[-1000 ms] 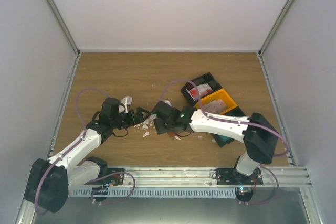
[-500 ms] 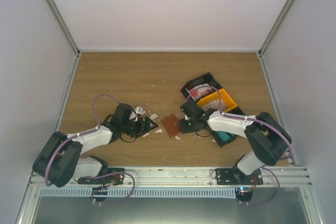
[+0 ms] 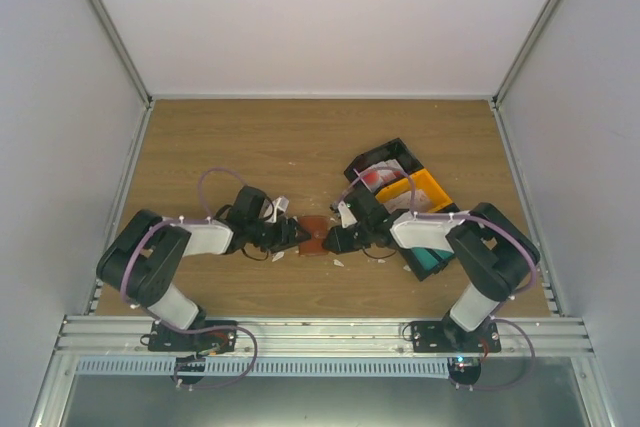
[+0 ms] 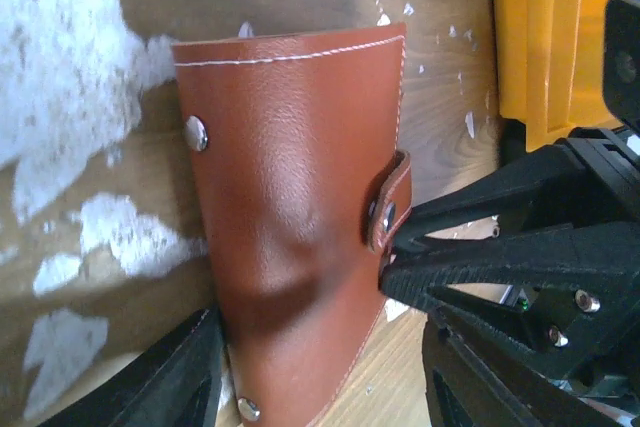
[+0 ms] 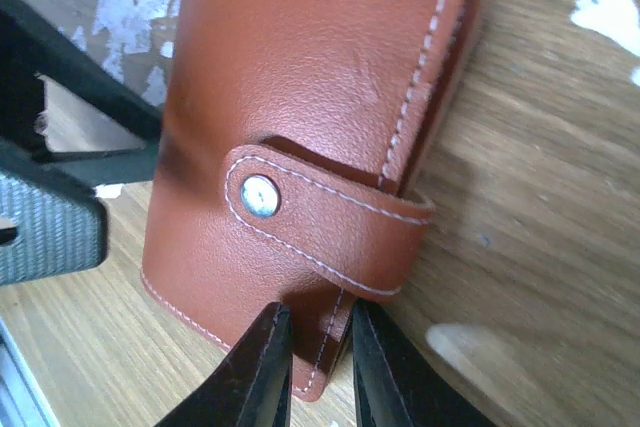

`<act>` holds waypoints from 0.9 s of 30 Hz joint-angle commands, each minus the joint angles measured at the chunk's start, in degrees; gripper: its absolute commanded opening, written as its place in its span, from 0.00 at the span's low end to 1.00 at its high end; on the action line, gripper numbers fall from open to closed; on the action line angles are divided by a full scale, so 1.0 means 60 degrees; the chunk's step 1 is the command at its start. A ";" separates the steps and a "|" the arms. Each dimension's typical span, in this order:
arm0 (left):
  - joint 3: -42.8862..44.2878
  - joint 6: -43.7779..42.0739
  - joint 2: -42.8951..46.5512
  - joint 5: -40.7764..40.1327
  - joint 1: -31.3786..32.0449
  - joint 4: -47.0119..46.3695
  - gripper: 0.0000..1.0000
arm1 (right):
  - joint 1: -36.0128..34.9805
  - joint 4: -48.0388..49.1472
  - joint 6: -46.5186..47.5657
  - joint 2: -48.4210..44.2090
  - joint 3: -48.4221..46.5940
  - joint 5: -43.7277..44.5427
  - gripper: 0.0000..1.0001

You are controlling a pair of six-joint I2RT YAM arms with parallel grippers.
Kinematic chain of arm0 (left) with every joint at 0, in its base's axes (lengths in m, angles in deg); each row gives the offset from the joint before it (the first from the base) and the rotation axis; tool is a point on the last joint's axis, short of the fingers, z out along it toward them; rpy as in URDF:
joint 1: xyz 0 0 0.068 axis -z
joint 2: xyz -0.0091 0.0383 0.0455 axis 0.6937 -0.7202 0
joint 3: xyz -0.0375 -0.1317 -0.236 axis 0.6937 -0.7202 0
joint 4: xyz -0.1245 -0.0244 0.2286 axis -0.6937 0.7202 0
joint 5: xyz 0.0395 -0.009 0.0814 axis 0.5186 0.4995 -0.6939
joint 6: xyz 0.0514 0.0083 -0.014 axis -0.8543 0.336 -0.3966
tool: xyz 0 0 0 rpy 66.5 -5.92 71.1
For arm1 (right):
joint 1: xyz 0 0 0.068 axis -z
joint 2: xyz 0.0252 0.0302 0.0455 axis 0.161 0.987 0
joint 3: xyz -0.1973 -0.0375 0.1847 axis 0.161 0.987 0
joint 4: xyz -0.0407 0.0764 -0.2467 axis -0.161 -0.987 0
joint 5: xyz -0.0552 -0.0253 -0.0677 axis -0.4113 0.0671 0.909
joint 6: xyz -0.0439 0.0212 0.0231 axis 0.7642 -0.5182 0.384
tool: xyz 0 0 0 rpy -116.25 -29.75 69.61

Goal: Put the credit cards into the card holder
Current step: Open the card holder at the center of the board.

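Two hands: both of mine met at the card holder [image 3: 313, 236], one from each side.
Card holder place: it lay on the wooden table [image 3: 250, 147], in the middle, with my hands touching it left and right.
Card holder look: it was folded shut, and its strap [image 5: 320, 222] was snapped down across the front.
Left hand [image 4: 320, 367]: my two fingers stood apart, one on each side of the holder's edge, but I could not tell if they were squeezing it.
Right hand [image 5: 320, 367]: my fingers were nearly together, pinching the holder's edge just under the strap.
Cards: some credit cards [image 3: 385, 175] sat in the black bin [image 3: 385, 159], off to the right of the holder and apart from it.
Yellow bin [image 3: 425, 192]: it sat just past my right hand, right of the holder.
White scraps [image 4: 60, 77]: torn bits lay on the wood beside the holder.
Step now: I think I was getting a hold on the holder so I could open it.
Next move: I would need one hand to hold it down while the other pulled the strap off its snap.
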 commanded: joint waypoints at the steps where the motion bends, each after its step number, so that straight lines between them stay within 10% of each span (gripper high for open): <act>1: 0.0258 -0.1168 -0.0667 0.0114 -0.0274 0.0442 0.56 | 0.0154 0.0265 0.0357 0.0745 0.0047 -0.0519 0.19; 13: 0.0376 -0.0591 -0.1033 0.2187 -0.0379 -0.0592 0.45 | 0.0470 0.0617 0.1131 0.1387 -0.0487 -0.1410 0.19; 19: 0.0398 -0.0719 -0.0654 0.1866 -0.0385 -0.0216 0.21 | 0.0471 0.0368 0.0980 0.1133 -0.0611 -0.0900 0.24; 27: 0.0656 -0.1340 -0.0003 0.1722 -0.0375 0.0654 0.00 | 0.0140 -0.0702 0.0197 -0.0267 -0.1061 0.1420 0.51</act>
